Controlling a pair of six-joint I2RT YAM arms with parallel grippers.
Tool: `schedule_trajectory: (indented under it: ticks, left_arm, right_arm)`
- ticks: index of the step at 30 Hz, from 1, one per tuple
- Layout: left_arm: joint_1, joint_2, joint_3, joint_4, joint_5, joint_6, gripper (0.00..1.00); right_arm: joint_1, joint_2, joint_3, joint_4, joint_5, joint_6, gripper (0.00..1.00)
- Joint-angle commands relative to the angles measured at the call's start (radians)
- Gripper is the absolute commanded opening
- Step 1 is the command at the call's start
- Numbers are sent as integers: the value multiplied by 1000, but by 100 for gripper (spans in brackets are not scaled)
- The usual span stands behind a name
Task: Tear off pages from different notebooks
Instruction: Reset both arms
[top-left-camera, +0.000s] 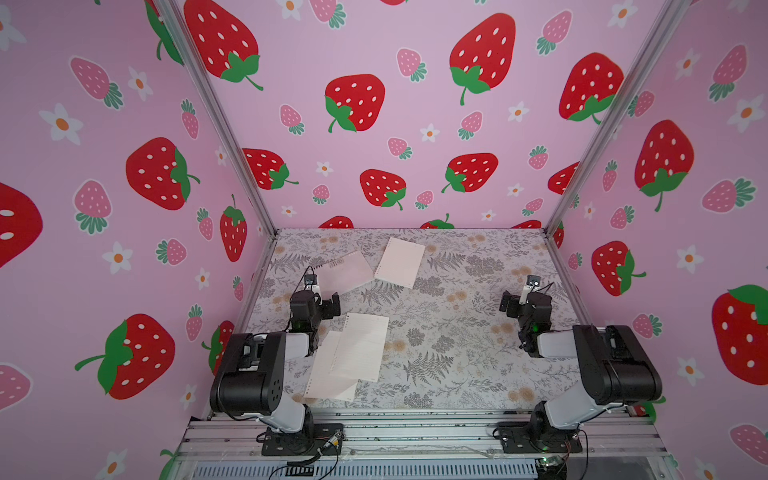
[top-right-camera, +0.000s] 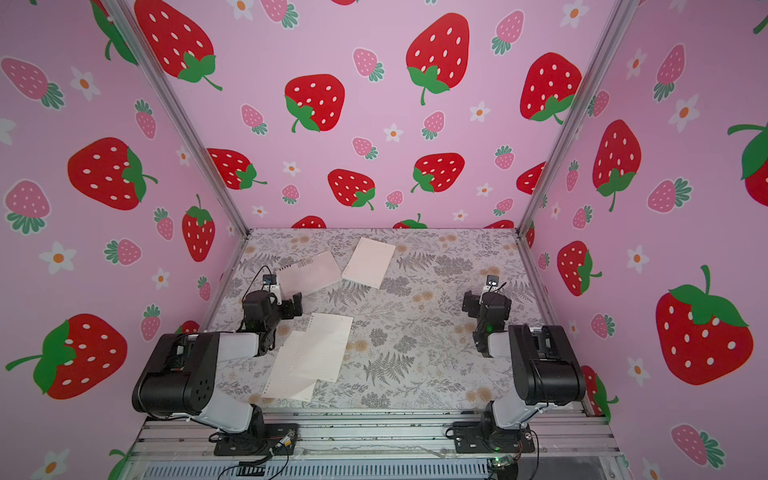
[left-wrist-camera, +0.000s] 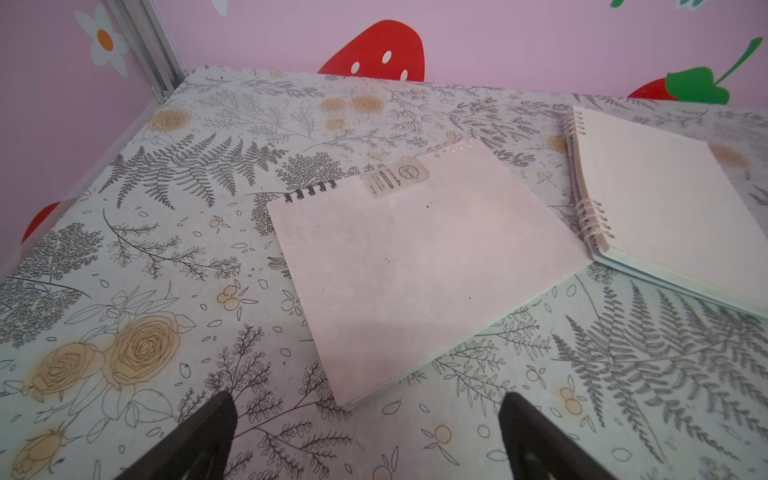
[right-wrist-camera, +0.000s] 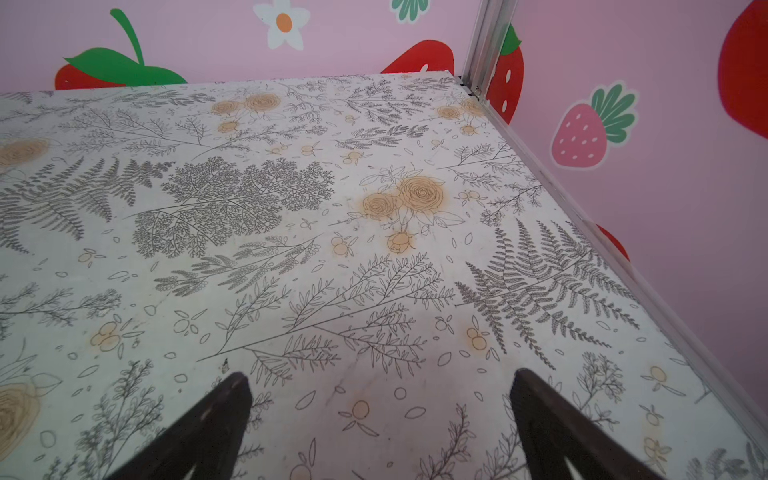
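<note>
Brightness: even, soft and fairly bright in all 4 views.
Shadows: faint, diffuse on the table (right-wrist-camera: 374, 249) ahead of the right gripper (right-wrist-camera: 380, 415).
Edges: wide-angle stretch on the walls (top-left-camera: 62, 208) in both top views.
Focus: fingertips (right-wrist-camera: 232, 411) blurred; top views slightly soft.

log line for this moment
left gripper: open, empty | right gripper: open, empty | pages: two loose, overlapping | pink notebook, white notebook: flat, unheld

Matt paper pages (top-left-camera: 360, 347); matt notebooks (left-wrist-camera: 415, 266); printed matt tabletop (right-wrist-camera: 374, 291).
</note>
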Motion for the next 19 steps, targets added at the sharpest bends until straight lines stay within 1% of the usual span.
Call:
schedule_trajectory:
  ticks: [1,19]
  left_arm:
    - [-3,-2,4,32,-17,-2,99]
    - [-3,-2,4,30,-17,-3,99]
  right_arm:
    - [-4,-8,12,5,-11,10,100]
    - [-4,-11,12,2,-12,12,100]
